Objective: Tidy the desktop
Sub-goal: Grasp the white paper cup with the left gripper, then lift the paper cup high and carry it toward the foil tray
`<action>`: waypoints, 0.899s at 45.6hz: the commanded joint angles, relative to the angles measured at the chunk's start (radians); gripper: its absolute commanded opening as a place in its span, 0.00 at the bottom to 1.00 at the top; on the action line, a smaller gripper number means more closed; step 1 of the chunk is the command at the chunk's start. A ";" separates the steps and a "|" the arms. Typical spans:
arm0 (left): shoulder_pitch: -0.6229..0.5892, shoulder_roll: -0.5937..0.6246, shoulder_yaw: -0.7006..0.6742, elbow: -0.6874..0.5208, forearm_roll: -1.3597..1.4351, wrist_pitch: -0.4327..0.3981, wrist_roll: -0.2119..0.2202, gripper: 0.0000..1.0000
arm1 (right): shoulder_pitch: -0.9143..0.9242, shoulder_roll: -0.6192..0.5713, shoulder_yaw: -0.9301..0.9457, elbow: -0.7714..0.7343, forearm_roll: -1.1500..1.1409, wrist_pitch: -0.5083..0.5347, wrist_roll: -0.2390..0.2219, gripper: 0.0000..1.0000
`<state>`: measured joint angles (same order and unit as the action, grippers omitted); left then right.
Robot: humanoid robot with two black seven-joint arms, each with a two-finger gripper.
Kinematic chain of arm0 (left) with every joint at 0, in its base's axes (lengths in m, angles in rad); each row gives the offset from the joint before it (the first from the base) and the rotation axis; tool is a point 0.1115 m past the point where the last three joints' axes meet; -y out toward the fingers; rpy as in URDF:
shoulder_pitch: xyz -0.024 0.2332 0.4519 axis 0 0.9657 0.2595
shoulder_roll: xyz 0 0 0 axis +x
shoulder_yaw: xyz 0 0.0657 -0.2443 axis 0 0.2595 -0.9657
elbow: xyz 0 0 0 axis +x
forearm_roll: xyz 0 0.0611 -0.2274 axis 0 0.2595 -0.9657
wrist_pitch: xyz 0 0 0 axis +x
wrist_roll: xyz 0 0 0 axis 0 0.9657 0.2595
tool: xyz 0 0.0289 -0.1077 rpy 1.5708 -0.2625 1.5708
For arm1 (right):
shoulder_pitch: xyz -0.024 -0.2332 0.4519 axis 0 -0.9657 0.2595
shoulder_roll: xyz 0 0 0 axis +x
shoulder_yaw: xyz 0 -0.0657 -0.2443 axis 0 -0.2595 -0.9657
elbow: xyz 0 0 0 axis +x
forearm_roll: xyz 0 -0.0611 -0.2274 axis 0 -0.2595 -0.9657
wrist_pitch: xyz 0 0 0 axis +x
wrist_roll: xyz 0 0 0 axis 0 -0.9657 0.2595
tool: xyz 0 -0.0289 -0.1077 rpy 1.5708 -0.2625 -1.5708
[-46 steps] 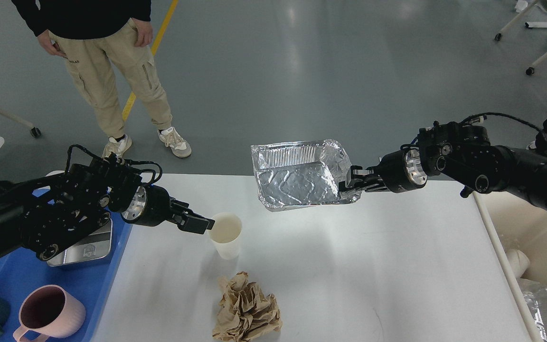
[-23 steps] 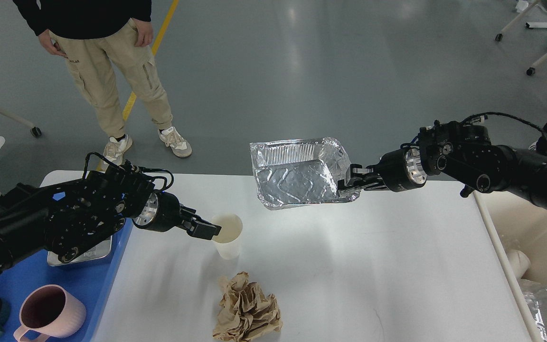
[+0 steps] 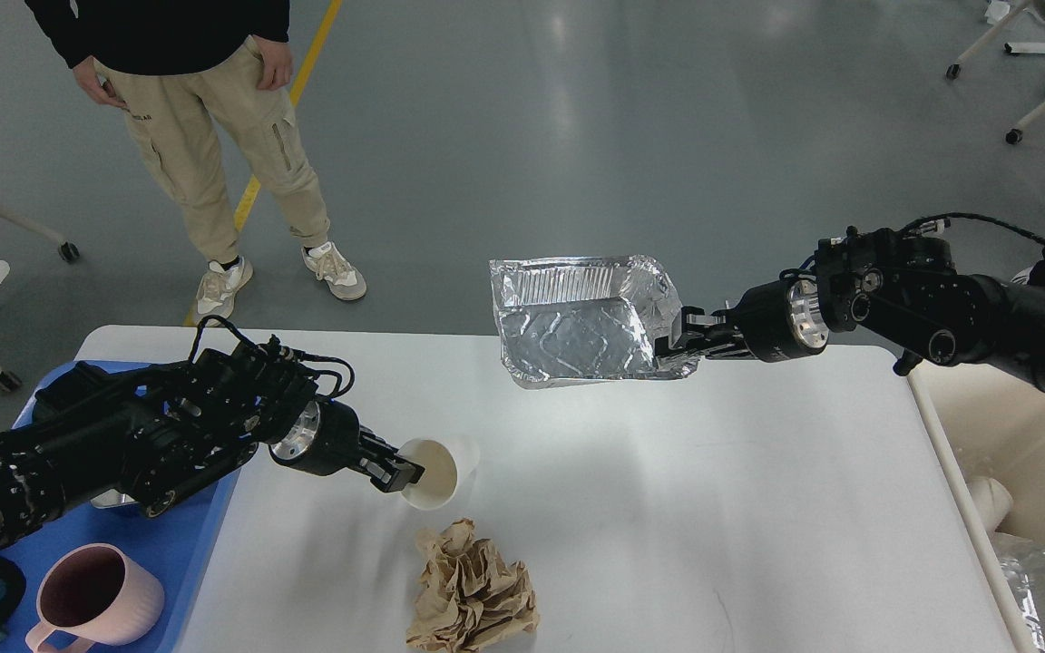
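The white, smooth counter [image 3: 668, 508] has rounded corners; left gripper [image 3: 400, 473] jaws clamp a tilted cup [image 3: 436, 470], right gripper [image 3: 681, 340] jaws clamp a foil tray [image 3: 577, 326].

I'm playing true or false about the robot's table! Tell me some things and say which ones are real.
1. The right gripper holds a foil tray up off the desktop. True.
2. The left gripper grips a pink mug. False: it pinches the rim of a tilted white paper cup; the pink mug stands in the blue tray.
3. Crumpled brown paper lies on the desktop. True.
4. The foil tray is full of food. False: it looks empty.
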<state>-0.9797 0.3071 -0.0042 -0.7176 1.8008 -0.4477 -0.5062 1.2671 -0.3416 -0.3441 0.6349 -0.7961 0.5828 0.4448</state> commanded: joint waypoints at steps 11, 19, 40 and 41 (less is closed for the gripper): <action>-0.024 0.012 0.027 0.007 -0.004 0.021 -0.063 0.01 | -0.008 0.001 0.000 -0.001 0.000 -0.008 0.000 0.00; -0.028 0.018 0.027 0.006 -0.008 0.026 -0.075 0.00 | -0.008 0.001 0.000 -0.001 0.000 -0.009 0.000 0.00; -0.063 0.299 0.018 -0.273 -0.012 -0.006 -0.138 0.00 | -0.006 0.010 -0.003 -0.012 0.000 -0.008 -0.001 0.00; -0.063 0.322 0.016 -0.295 -0.012 -0.006 -0.138 0.00 | -0.006 0.010 -0.003 -0.012 0.000 -0.008 -0.001 0.00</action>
<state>-1.0417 0.5219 0.0143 -0.9091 1.7872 -0.4489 -0.6336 1.2597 -0.3335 -0.3462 0.6246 -0.7961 0.5737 0.4433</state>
